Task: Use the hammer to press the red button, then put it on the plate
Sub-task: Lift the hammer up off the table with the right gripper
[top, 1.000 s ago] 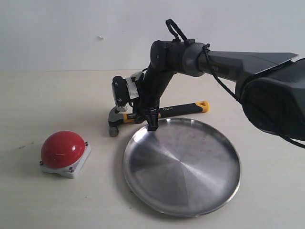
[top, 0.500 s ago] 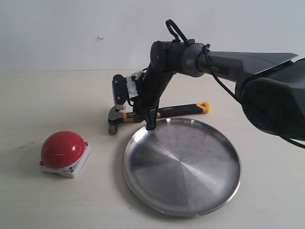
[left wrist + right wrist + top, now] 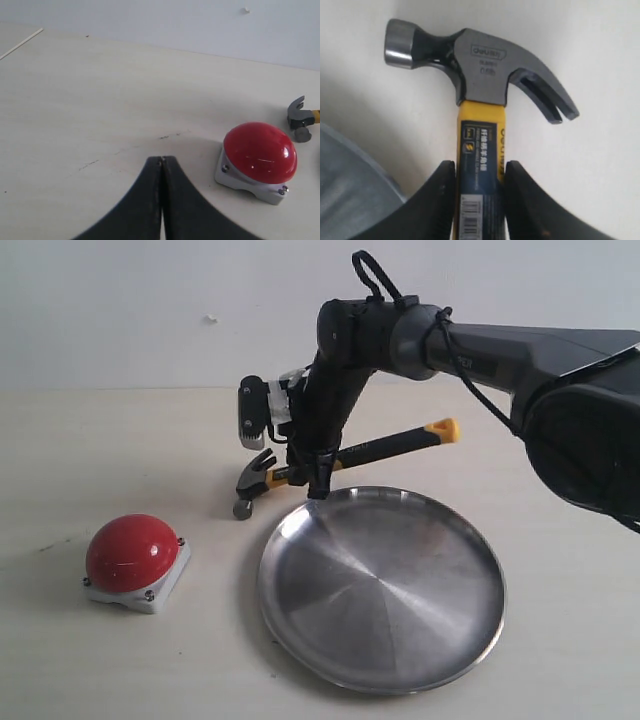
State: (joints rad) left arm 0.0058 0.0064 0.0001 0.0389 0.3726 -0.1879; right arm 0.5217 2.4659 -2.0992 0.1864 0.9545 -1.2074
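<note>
Black-and-yellow hammer (image 3: 385,445), pinched just behind its head by the right gripper (image 3: 318,478) (left gripper (image 3: 162,162) pressed together, empty), is held slanting, head low, the red button (image 3: 132,550) lying well apart toward the left arm's side.

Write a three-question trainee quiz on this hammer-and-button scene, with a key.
1. True or false: the left end effector is holding the hammer.
2. Where does the right end effector grip the hammer? A) at the yellow end of the handle; B) on the handle close to the head; C) on the steel head itself.
3. Fill in: in the exterior view, the red button sits to the ____ of the plate.

Key: 1 false; 2 B; 3 left.
</note>
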